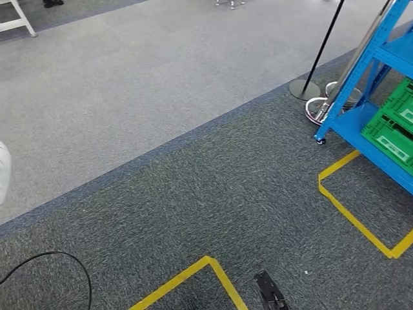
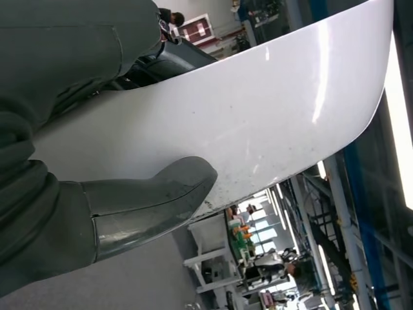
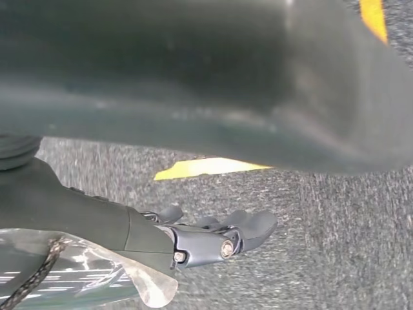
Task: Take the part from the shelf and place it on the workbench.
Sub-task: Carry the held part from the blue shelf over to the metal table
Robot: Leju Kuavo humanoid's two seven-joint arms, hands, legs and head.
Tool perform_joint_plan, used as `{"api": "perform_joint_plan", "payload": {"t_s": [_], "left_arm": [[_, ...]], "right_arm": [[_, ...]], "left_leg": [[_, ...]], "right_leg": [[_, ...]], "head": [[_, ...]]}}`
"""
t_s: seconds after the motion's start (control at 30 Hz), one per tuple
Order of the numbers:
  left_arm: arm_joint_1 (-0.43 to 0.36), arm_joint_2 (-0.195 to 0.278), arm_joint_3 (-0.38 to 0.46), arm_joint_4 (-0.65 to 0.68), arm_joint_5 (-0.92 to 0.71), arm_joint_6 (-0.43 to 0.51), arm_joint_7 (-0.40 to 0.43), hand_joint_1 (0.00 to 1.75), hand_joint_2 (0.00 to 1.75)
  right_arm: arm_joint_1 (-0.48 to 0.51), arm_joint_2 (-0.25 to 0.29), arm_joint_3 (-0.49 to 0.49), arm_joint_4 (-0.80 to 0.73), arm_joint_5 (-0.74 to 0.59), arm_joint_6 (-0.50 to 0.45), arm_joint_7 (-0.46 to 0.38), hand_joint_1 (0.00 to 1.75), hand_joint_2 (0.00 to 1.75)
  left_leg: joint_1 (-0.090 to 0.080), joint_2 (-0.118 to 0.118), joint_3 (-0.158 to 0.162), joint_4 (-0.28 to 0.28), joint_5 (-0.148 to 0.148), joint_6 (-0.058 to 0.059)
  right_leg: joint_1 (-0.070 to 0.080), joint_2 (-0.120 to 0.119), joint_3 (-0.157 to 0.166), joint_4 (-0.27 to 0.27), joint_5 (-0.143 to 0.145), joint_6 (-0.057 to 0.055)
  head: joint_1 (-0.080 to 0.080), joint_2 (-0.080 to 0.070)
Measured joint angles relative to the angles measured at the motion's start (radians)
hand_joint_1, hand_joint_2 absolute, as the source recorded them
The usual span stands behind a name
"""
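In the left wrist view my left hand (image 2: 92,213) grips a large, smooth white curved part (image 2: 253,116). The grey thumb presses on its near face and the darker fingers (image 2: 161,55) wrap over its far edge. At the left edge of the head view a white rounded tip (image 1: 2,172) pokes in, probably the same part. My right hand (image 3: 214,236) hangs over the dark carpet with its fingers stretched out and nothing in them. The blue shelf (image 1: 370,123) stands at the far right of the head view.
Green crates (image 1: 392,126) sit on the shelf's low level. Yellow tape outlines (image 1: 355,219) mark the dark carpet. A black pole on a round base (image 1: 304,88) stands by the shelf's leg. A black cable (image 1: 73,261) loops at the lower left. Lighter grey floor lies beyond.
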Motion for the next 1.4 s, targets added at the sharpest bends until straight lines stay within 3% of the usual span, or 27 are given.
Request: {"api": "perform_joint_plan", "payload": {"t_s": [0.03, 0.07, 0.13, 0.2, 0.27, 0.33, 0.4, 0.47, 0.53, 0.57, 0.6, 0.63, 0.7, 0.77, 0.83, 0.9, 0.97, 1.03, 1.07, 1.1, 1.13, 1.2, 1.27, 1.33, 1.4], "left_arm": [[0.005, 0.0, -0.011, -0.003, -0.002, 0.005, -0.002, 1.75, 1.75], [0.01, 0.0, -0.019, -0.006, -0.003, 0.008, -0.004, 1.75, 1.75], [0.015, 0.001, -0.032, -0.012, -0.004, 0.013, -0.006, 1.75, 1.75], [0.017, 0.003, -0.041, -0.017, -0.004, 0.016, -0.007, 1.75, 1.75], [0.019, 0.007, -0.048, -0.022, -0.004, 0.02, -0.008, 1.75, 1.75], [0.028, 0.012, -0.052, -0.028, -0.004, 0.024, -0.01, 1.75, 1.75], [0.036, 0.017, -0.055, -0.035, -0.004, 0.028, -0.011, 1.75, 1.75], [0.042, 0.019, -0.057, -0.039, -0.004, 0.031, -0.013, 1.75, 1.75], [0.053, 0.018, -0.059, -0.04, -0.004, 0.033, -0.015, 1.75, 1.75], [0.059, 0.017, -0.06, -0.041, -0.004, 0.034, -0.018, 1.75, 1.75], [0.064, 0.017, -0.06, -0.041, -0.004, 0.034, -0.021, 1.75, 1.75], [0.067, 0.016, -0.06, -0.042, -0.005, 0.035, -0.025, 1.75, 1.75], [0.071, 0.016, -0.061, -0.046, -0.004, 0.037, -0.034, 1.75, 1.75], [0.074, 0.014, -0.06, -0.05, 0.0, 0.039, -0.043, 1.75, 1.75], [0.083, 0.012, -0.056, -0.053, 0.004, 0.041, -0.049, 1.75, 1.75], [0.088, 0.011, -0.052, -0.057, 0.006, 0.042, -0.053, 1.75, 1.75], [0.088, 0.008, -0.052, -0.059, 0.007, 0.042, -0.056, 1.75, 1.75], [0.088, 0.004, -0.051, -0.059, 0.012, 0.037, -0.057, 1.75, 1.75], [0.089, 0.002, -0.05, -0.059, 0.015, 0.032, -0.057, 1.75, 1.75], [0.089, 0.001, -0.049, -0.059, 0.018, 0.027, -0.057, 1.75, 1.75], [0.089, -0.001, -0.047, -0.059, 0.021, 0.021, -0.056, 1.75, 1.75], [0.087, -0.002, -0.041, -0.059, 0.021, 0.013, -0.055, 1.75, 1.75], [0.085, -0.003, -0.036, -0.059, 0.021, 0.009, -0.054, 1.75, 1.75], [0.084, -0.002, -0.029, -0.059, 0.021, 0.007, -0.052, 1.75, 1.75], [0.081, -0.001, -0.023, -0.059, 0.021, 0.006, -0.05, 1.75, 1.75]], "right_arm": [[-0.001, -0.003, 0.005, -0.002, 0.0, 0.003, 0.004, 0.0, 0.0], [-0.004, -0.006, 0.009, -0.004, -0.001, 0.005, 0.008, 0.0, 0.0], [-0.011, -0.009, 0.019, -0.008, -0.002, 0.007, 0.011, 0.0, 0.0], [-0.02, -0.011, 0.027, -0.012, -0.004, 0.008, 0.011, 0.0, 0.0], [-0.027, -0.012, 0.036, -0.014, -0.006, 0.011, 0.01, 0.0, 0.0], [-0.036, -0.012, 0.049, -0.018, -0.007, 0.014, 0.011, 0.0, 0.0], [-0.048, -0.012, 0.061, -0.024, -0.009, 0.016, 0.012, 0.0, 0.0], [-0.055, -0.012, 0.072, -0.027, -0.009, 0.018, 0.013, 0.0, 0.0], [-0.057, -0.012, 0.084, -0.029, -0.006, 0.022, 0.017, 0.0, 0.0], [-0.057, -0.012, 0.091, -0.03, -0.003, 0.023, 0.02, 0.0, 0.0], [-0.058, -0.012, 0.1, -0.031, 0.0, 0.024, 0.022, 0.0, 0.0], [-0.059, -0.012, 0.11, -0.032, 0.002, 0.024, 0.025, 0.0, 0.0], [-0.063, -0.012, 0.13, -0.032, 0.004, 0.023, 0.033, 0.0, 0.0], [-0.064, -0.013, 0.146, -0.033, 0.004, 0.022, 0.038, 0.0, 0.0], [-0.064, -0.013, 0.161, -0.033, 0.003, 0.022, 0.039, 0.0, 0.0], [-0.064, -0.013, 0.171, -0.035, 0.003, 0.021, 0.038, 0.0, 0.0], [-0.062, -0.014, 0.178, -0.036, 0.002, 0.019, 0.037, 0.0, 0.0], [-0.053, -0.017, 0.184, -0.036, -0.001, 0.014, 0.041, 0.0, 0.0], [-0.048, -0.019, 0.187, -0.036, -0.005, 0.01, 0.044, 0.0, 0.0], [-0.043, -0.021, 0.19, -0.036, -0.01, 0.005, 0.048, 0.0, 0.0], [-0.04, -0.023, 0.192, -0.036, -0.015, 0.0, 0.051, 0.0, 0.0], [-0.034, -0.028, 0.196, -0.035, -0.024, -0.009, 0.054, 0.0, 0.0], [-0.028, -0.03, 0.197, -0.034, -0.032, -0.016, 0.055, 0.0, 0.0], [-0.022, -0.032, 0.197, -0.032, -0.038, -0.021, 0.056, 0.0, 0.0], [-0.019, -0.033, 0.197, -0.032, -0.041, -0.023, 0.056, 0.0, 0.0]], "left_leg": [[-0.001, -0.013, 0.0, 0.0, 0.0, 0.001], [-0.001, -0.027, 0.001, 0.001, 0.0, 0.001], [0.0, -0.054, 0.002, 0.004, -0.001, -0.001], [-0.001, -0.08, -0.002, 0.011, -0.003, -0.008], [0.001, -0.103, -0.012, 0.015, 0.0, -0.021], [0.005, -0.117, -0.019, 0.014, 0.005, -0.033], [0.003, -0.081, -0.038, 0.053, -0.019, -0.042], [0.002, -0.027, -0.089, 0.167, -0.078, -0.049], [0.004, -0.007, -0.142, 0.28, -0.12, -0.053], [0.004, -0.004, -0.148, 0.296, -0.117, -0.053], [0.004, -0.001, -0.134, 0.27, -0.096, -0.051], [0.002, 0.006, -0.102, 0.209, -0.062, -0.046], [-0.01, 0.045, -0.031, 0.075, -0.015, -0.032], [-0.021, 0.067, -0.006, 0.019, -0.01, -0.019], [-0.021, 0.047, -0.007, 0.01, -0.007, -0.008], [-0.014, 0.027, -0.001, 0.0, -0.002, 0.001], [-0.009, 0.007, 0.003, -0.005, 0.0, 0.007], [-0.008, -0.017, 0.003, -0.005, 0.0, 0.008], [-0.008, -0.031, 0.003, -0.004, 0.0, 0.008], [-0.007, -0.045, 0.004, -0.003, -0.001, 0.007], [-0.005, -0.058, 0.005, -0.001, -0.003, 0.004], [-0.002, -0.082, 0.003, 0.009, -0.009, -0.005], [0.0, -0.104, -0.006, 0.018, -0.01, -0.018], [0.004, -0.123, -0.013, 0.018, -0.007, -0.028], [0.003, -0.096, -0.024, 0.04, -0.021, -0.036]], "right_leg": [[0.0, 0.004, -0.026, 0.04, -0.004, 0.0], [0.0, 0.005, -0.034, 0.043, 0.011, -0.001], [-0.002, 0.021, 0.003, -0.06, 0.088, -0.005], [-0.008, 0.064, 0.057, -0.181, 0.139, -0.007], [-0.009, 0.083, 0.078, -0.222, 0.142, -0.009], [-0.008, 0.063, 0.082, -0.227, 0.145, -0.018], [-0.01, 0.041, 0.086, -0.234, 0.15, -0.029], [-0.007, 0.015, 0.089, -0.237, 0.149, -0.037], [-0.002, -0.013, 0.09, -0.236, 0.145, -0.041], [0.001, -0.026, 0.091, -0.236, 0.143, -0.043], [0.003, -0.039, 0.092, -0.236, 0.141, -0.043], [0.005, -0.052, 0.095, -0.236, 0.139, -0.043], [0.01, -0.074, 0.1, -0.236, 0.132, -0.04], [0.014, -0.095, 0.102, -0.235, 0.127, -0.034], [0.015, -0.11, 0.103, -0.236, 0.122, -0.025], [0.011, -0.073, 0.091, -0.207, 0.099, -0.015], [0.005, -0.014, 0.04, -0.101, 0.047, -0.008], [0.001, 0.003, -0.029, 0.025, 0.005, -0.003], [-0.001, 0.004, -0.048, 0.048, 0.01, -0.001], [-0.003, 0.006, -0.047, 0.031, 0.035, 0.001], [-0.006, 0.011, -0.028, -0.021, 0.074, 0.003], [-0.015, 0.051, 0.031, -0.153, 0.134, 0.008], [-0.018, 0.08, 0.064, -0.214, 0.146, 0.006], [-0.016, 0.066, 0.068, -0.216, 0.145, -0.004], [-0.016, 0.046, 0.072, -0.219, 0.147, -0.016]], "head": [[0.0, 0.0], [0.0, 0.0], [0.0, 0.0], [-0.001, 0.0], [-0.002, 0.0], [-0.002, 0.0], [-0.005, 0.0], [-0.009, 0.0], [-0.009, 0.0], [-0.009, 0.0], [-0.009, 0.0], [-0.009, 0.0], [-0.009, 0.0], [-0.008, 0.0], [-0.008, 0.0], [-0.006, 0.0], [-0.002, 0.0], [-0.001, 0.0], [-0.001, 0.0], [-0.001, 0.0], [-0.001, 0.0], [-0.001, 0.0], [-0.001, 0.0], [-0.002, 0.0], [-0.005, 0.0]]}}
